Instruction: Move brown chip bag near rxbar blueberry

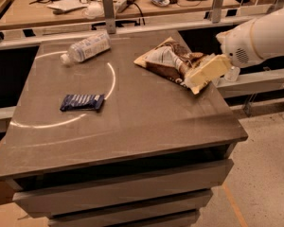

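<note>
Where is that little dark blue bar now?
In the camera view the rxbar blueberry lies flat on the table, left side, nearer than the clear bottle; the gripper is at the brown chip bag on the right.

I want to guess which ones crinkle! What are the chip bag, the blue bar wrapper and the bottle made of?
The brown chip bag looks like thin foil-lined plastic: it is creased, with a shiny silvery patch. The rxbar blueberry wrapper seems to be smooth plastic film, flat and slightly glossy. The bottle looks like clear plastic, partly see-through. The gripper hangs over the bag's right end.
</note>
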Controlling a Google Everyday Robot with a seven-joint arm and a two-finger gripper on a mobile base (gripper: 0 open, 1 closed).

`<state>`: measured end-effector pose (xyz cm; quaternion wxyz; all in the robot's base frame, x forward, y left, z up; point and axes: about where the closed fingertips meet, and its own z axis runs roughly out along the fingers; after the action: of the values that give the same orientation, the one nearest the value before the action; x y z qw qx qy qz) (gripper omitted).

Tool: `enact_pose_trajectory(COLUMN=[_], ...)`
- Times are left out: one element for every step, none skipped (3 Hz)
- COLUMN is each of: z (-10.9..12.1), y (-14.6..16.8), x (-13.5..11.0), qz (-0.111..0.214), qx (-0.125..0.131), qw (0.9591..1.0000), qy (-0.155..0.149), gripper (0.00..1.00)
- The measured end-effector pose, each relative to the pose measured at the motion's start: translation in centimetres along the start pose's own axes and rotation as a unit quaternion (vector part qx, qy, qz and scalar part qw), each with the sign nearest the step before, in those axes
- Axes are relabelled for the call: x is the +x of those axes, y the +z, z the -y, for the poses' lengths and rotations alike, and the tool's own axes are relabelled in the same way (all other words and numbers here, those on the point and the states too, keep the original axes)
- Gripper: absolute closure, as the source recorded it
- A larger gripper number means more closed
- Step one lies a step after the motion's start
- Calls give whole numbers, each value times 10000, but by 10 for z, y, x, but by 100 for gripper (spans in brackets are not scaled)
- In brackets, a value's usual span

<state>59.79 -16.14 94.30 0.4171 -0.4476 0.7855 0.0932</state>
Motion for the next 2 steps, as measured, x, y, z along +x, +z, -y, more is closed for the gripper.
enact_pose_trajectory(z=[16,15], y=[43,80], x=[7,17], qz=[-115,-513], qx=[36,-133], qw=[9997,9983], qy=[223,221], gripper=[0,2])
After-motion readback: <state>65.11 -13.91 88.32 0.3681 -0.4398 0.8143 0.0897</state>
